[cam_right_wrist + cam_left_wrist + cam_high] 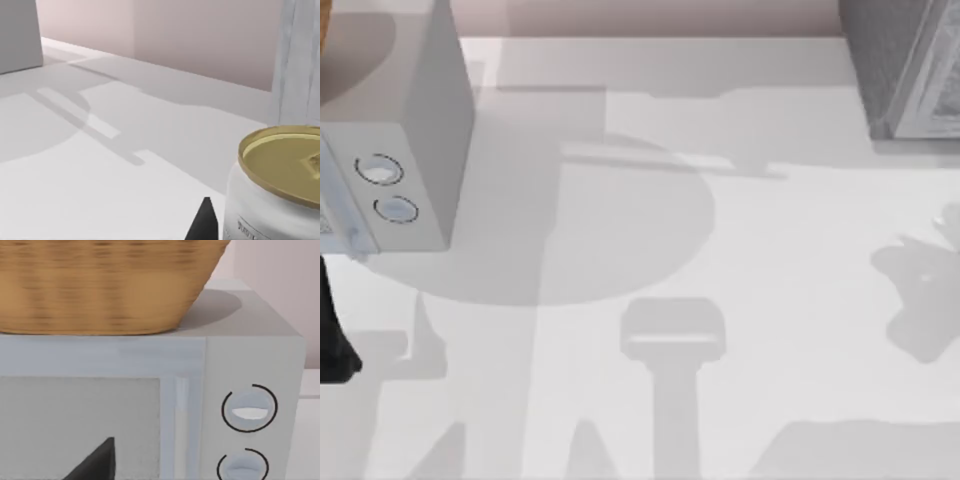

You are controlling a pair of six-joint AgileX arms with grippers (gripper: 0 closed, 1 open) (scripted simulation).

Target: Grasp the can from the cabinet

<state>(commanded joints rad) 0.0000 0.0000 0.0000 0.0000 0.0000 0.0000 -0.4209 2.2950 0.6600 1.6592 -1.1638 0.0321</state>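
"By the right gripper (205, 222), is that the can (278, 175)?"

"Yes. It is a white can with a gold lid, right by the gripper's dark tip. The cabinet (300, 60) and its pale wall rise right behind it."

"Is it inside the cabinet or in front of it?"

"In front of it. It shows before that wall, and no shelf or door edge shows around it."

"How is it oriented?"

"Upright. The lid faces up, so its long axis runs vertically. I judge a grasp from the side, across the round body, suits it better than one from above."

"Is the gripper released or clenched?"

"I cannot tell. A single dark tip shows, and nothing tells how wide the gripper is set."

"And the left gripper (97, 460)?"

"It is parked well away from the can, facing the microwave (250, 365) with a woven basket (100, 285) on top. I cannot tell its state."

"So which arm takes it?"

"The right one, since the can is already right by its tip. The move turns on one thing, which is carrying the can clear of the cabinet. The risk I see is nudging it against the cabinet wall."
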